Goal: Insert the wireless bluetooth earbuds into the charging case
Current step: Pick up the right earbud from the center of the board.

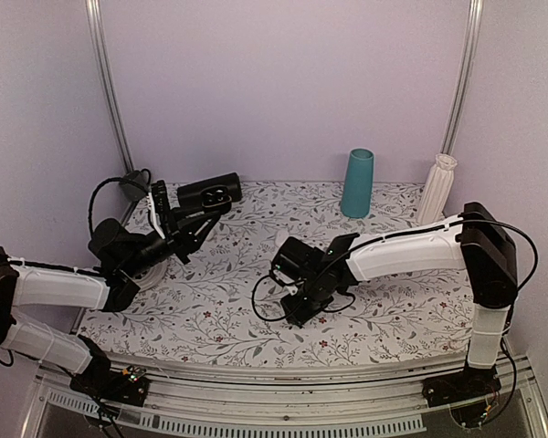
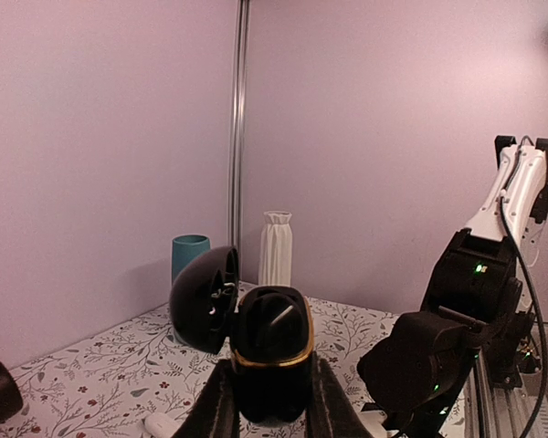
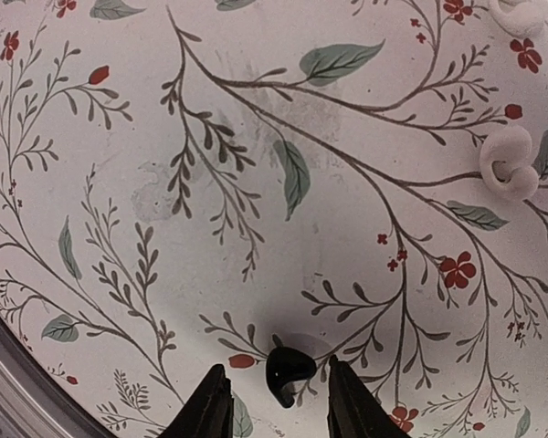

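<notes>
The left claw [image 2: 272, 388] is pressed onto the case [image 2: 272, 351], one finger on each side of its lower body, and holds it upright in the air above the back-left corner of the tabletop [image 1: 210, 310]. The lid [image 2: 204, 299] is swung open to one side on its hinge. A gold band rings the mouth of the case. The inside is too dark to tell what it holds.

The right claw [image 3: 279, 388] points down at the tabletop, roughly midway between the left and right edges and nearer the front edge than the back. Its fingers [image 3: 210, 406] are partly spread and straddle one black earbud [image 3: 288, 370], which lies on the flowered cloth. A sliver of cloth shows between the earbud and each finger, so the claw is not pinching it. A second black earbud does not show in any view.

Two small white bits [image 3: 510, 162] lie on the cloth well apart from the earbud. A teal cup [image 1: 357, 182] and a white vase [image 1: 436, 187] stand at the back edge, towards the right corner.
</notes>
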